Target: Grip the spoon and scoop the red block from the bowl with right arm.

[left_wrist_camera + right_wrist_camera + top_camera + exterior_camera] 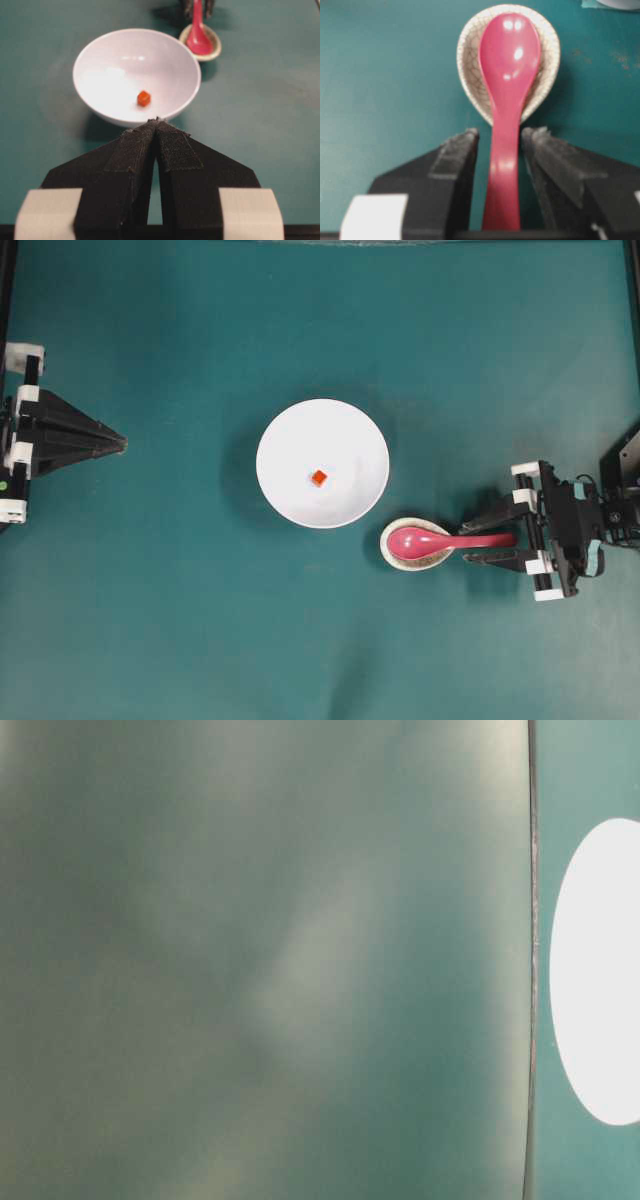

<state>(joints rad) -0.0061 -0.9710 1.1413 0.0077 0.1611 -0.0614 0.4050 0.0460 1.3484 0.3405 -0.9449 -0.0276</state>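
Right wrist view gives us the clearest reading: the right gripper (500, 137) has its jaws standing wide on either side of the spoon's handle, with a sliver of green table showing between each pad and the handle, so we judge that nothing is gripped yet. The spoon (507, 100) lies with its deep scoop cradled in the small speckled rest dish (470, 45) and its straight handle reaching back toward us, which lifts the handle off the table (380, 100) and leaves room for the fingers to pass on both sides; that looks to us like the reason the arm approaches along the handle's line. In the overhead view we see the same layout: the spoon (440, 539) and its dish (392, 552) sit just beside the lower right rim of the bowl (290, 440), near enough that a short carry should bring the scoop over it. The bowl holds only the red block (318, 477), a tiny cube lying loose near the middle of its floor, and the rest dish holds only the spoon's scoop. The left gripper (157, 125) is closed, its tips meeting, parked on the bowl's far side and pointing at it without touching. The table-level view is too blurred for us to use.
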